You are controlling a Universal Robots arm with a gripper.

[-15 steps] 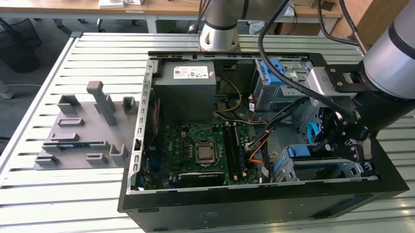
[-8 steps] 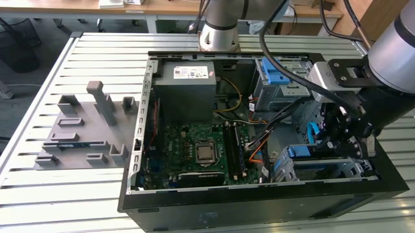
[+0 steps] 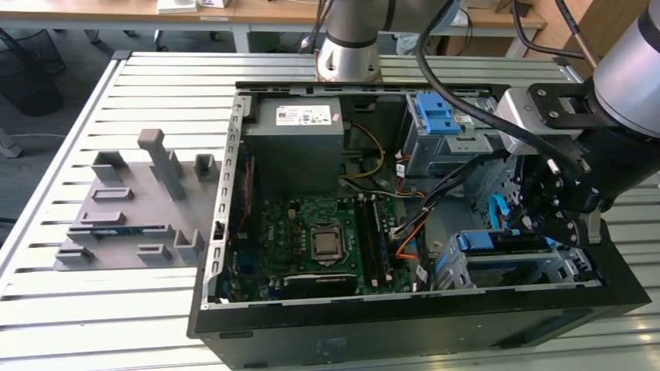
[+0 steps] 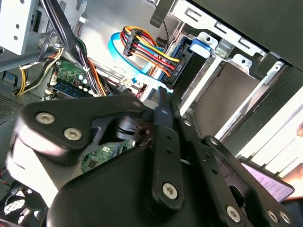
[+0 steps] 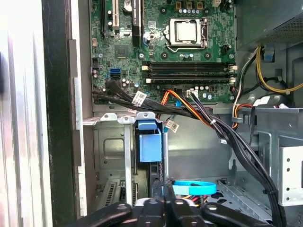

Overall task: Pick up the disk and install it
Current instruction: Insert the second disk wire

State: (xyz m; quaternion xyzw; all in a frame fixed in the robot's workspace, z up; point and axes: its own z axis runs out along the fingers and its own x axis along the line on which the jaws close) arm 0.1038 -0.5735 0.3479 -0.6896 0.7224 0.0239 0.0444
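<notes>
The disk (image 5: 147, 146) is sitting on edge in the drive cage (image 3: 562, 267) at the near right corner of the computer case (image 3: 413, 328), blue carrier showing. The gripper (image 5: 162, 196), fingers pressed together empty, is hovering just above it; seating appears nearly finished.

Arm (image 3: 629, 85) reaching down, end effector (image 5: 163, 201) fingers pressed together.

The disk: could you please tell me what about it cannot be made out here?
- First wrist view: the disk has its label hidden inside the metal bay.
- Exterior view: the gripper covers part of it.
- Second wrist view: the gripper's black body blocks whether it is seated.
</notes>
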